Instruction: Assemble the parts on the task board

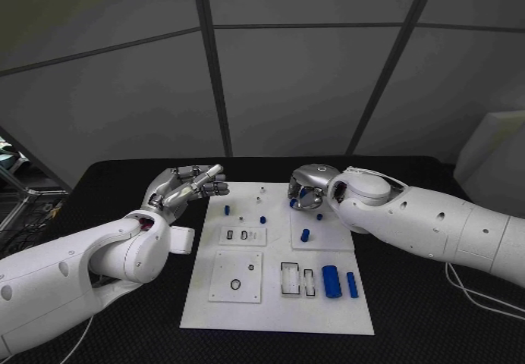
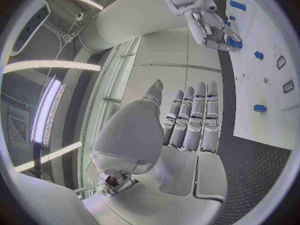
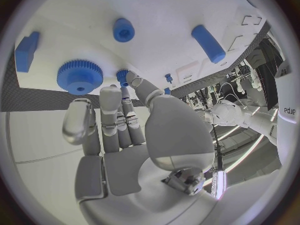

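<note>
Near edge of the board: at the bottom of the head view, the white task board (image 1: 274, 311) is lying on the black table (image 1: 131, 318), with two blue cylinders (image 1: 331, 281) resting side by side at lower right of the plate, beside empty rectangular slots.

Middle of the board: a small blue peg (image 1: 305, 236) is standing on a raised white tile just right of centre, with more small blue pegs (image 1: 227, 209) dotted left of centre.

Left hand: the left hand (image 1: 188, 186) is hovering at the board's upper-left corner, fingers straight and close together, holding nothing.

Right hand: the right hand (image 1: 309, 189) is reaching down over the board's upper right, fingers partly curled; whether they are pinching anything cannot be told.

Part and fingers: in the right wrist view, a blue gear (image 3: 80, 76) is lying on the plate just beside the fingertips (image 3: 110, 92), with a smaller blue piece (image 3: 122, 75) sitting right at them, seemingly touching.

Risk: the curled fingers are crowding several loose parts; a descent slightly off line is likely to nudge the gear aside or topple a standing peg, and a shallow pinch could let the small piece slip.
</note>
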Tool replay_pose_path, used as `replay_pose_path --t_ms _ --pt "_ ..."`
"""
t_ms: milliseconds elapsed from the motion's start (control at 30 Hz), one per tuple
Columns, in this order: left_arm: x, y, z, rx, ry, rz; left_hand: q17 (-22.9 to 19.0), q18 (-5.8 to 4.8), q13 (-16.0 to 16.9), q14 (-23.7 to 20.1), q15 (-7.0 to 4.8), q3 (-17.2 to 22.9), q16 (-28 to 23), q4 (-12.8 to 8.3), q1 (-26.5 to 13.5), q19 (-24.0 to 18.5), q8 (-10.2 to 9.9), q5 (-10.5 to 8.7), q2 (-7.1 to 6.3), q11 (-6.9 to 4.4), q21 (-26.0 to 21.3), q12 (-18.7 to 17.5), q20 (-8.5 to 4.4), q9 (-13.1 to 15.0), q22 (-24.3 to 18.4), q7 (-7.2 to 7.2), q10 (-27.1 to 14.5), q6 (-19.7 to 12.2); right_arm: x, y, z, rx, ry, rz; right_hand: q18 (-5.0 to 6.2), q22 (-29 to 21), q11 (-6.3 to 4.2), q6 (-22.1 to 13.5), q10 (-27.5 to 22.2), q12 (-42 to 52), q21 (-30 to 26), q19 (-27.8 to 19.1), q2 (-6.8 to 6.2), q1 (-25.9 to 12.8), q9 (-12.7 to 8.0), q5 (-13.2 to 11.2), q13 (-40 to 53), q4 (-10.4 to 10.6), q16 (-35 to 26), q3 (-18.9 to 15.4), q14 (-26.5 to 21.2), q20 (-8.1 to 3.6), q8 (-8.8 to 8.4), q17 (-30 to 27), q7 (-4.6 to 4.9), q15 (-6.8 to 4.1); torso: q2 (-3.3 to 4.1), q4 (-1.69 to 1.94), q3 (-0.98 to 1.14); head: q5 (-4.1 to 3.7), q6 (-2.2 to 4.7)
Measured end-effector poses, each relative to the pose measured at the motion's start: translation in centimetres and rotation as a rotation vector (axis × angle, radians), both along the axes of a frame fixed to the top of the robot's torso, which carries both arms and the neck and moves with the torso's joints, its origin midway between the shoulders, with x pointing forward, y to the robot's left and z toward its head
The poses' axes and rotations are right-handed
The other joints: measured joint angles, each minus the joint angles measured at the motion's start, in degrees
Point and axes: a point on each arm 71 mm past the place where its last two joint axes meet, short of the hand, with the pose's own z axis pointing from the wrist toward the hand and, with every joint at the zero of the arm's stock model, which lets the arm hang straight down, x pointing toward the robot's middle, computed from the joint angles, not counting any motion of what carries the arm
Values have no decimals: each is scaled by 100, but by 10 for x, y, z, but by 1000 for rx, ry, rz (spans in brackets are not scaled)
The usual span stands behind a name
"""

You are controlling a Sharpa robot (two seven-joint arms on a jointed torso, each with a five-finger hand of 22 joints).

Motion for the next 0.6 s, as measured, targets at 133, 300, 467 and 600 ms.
replay_pose_path --t_ms 133,300,467,600 --pt "0 1 0 1 0 1 0 0 0 0 0 0 0 0 0 0 0 0 0 0 0 0 0 0 -1 0 0 0 0 0 0 -1 2 0 0 29 0 21 41 0 12 0 22 -22 0 0 0 5 37 42 0 0 0 18 -21 0 0 7 0 -7 -1" --pt "0 2 0 2 0 3 0 0 0 0 0 0 -3 0 1 -11 -18 0 1 0 0 0 11 0 -1 0 0 0 0 2 0 -3 6 7 -91 154 -1 69 83 0 90 50 48 -48 0 0 0 12 186 157 0 -10 0 131 -35 0 3 17 -1 -7 -1" --pt "0 2 0 2 1 3 0 -1 0 0 0 0 -22 0 23 -21 -24 0 23 0 0 0 21 0 0 0 0 0 1 6 -2 -6 14 13 -91 225 -14 81 137 0 141 50 75 -75 5 0 0 15 259 229 0 -10 0 194 -47 0 9 26 -3 -14 -21" --pt "1 2 0 2 1 3 -1 0 0 0 0 0 -21 0 23 -20 -23 0 23 0 0 0 21 -1 0 0 0 0 2 6 -3 -11 20 13 -91 289 -21 89 184 0 178 90 75 -76 4 0 -1 11 322 289 0 -11 0 250 -55 0 11 28 -4 -21 -38"
